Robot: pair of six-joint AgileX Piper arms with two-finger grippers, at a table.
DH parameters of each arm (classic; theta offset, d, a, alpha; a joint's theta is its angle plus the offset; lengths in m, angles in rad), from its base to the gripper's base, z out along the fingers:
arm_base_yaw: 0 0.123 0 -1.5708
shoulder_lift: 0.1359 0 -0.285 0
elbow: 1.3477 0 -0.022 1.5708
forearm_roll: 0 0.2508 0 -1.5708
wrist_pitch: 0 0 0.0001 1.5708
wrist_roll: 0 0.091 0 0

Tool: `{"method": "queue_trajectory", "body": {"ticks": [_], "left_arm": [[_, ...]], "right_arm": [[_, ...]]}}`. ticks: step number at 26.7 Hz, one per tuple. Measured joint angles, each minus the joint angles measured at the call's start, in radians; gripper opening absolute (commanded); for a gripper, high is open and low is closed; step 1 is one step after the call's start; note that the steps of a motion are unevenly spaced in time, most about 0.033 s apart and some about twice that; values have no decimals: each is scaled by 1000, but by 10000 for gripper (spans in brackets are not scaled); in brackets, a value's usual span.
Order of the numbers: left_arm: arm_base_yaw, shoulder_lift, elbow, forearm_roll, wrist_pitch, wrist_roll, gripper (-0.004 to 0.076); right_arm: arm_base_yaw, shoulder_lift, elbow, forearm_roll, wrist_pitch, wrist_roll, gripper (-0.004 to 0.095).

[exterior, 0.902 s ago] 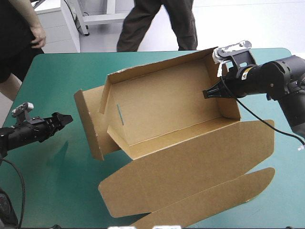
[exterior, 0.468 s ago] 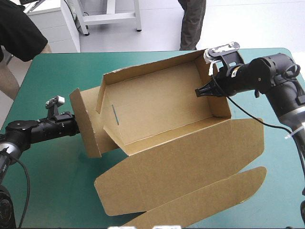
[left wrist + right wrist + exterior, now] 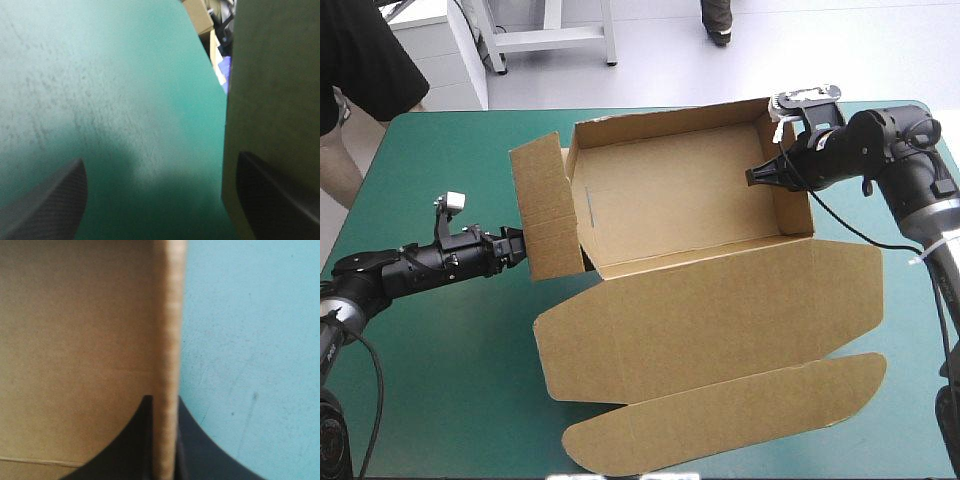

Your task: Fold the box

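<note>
At table's left side, left gripper is well up over teal-green cover, pointing twd the box. Its tips sit right at the end flap, a brown panel standing upright & angled outward off the tray's left end. Touching or just short of it: can't tell from above. Its black fingers stand spread. Wrist view shows them wide apart w/ mostly bare cover btwn them, and the flap's brown board rising just ahead of the finger on the box side.

Mid-table, the box sits as an open tray, nearer the far edge than the near one, w/ walls up at far side, left & right. Floor has a thin slot near its left end. From the tray's near edge the lid runs flat on the cover twd the robot, corners rounded. A long tuck flap lies flat beyond it, almost at table's near edge.

Over on the right, right gripper comes in from table's right side onto the right end wall, which stands upright. Its fingers are pressed together on that wall, one inside the tray & one outside. Wrist view agrees: the board edge runs straight out btwn the two black fingers, all but closed on it, w/ tray's inner face on one side and teal-green cover on the other.
</note>
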Motion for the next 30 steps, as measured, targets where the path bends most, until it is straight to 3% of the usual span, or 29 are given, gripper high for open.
{"method": "queue_trajectory", "body": {"ticks": [11,20,30], "left_arm": [[-96,-1,-92,-64,3,38,580],[-208,-1,-250,-10,19,-68,580],[-260,-1,-279,-54,31,-128,580]], "right_arm": [[-1,1,0,-5,-1,2,-20],[-1,1,0,-17,-1,2,-20],[-1,2,0,-28,-6,3,-16]]}}
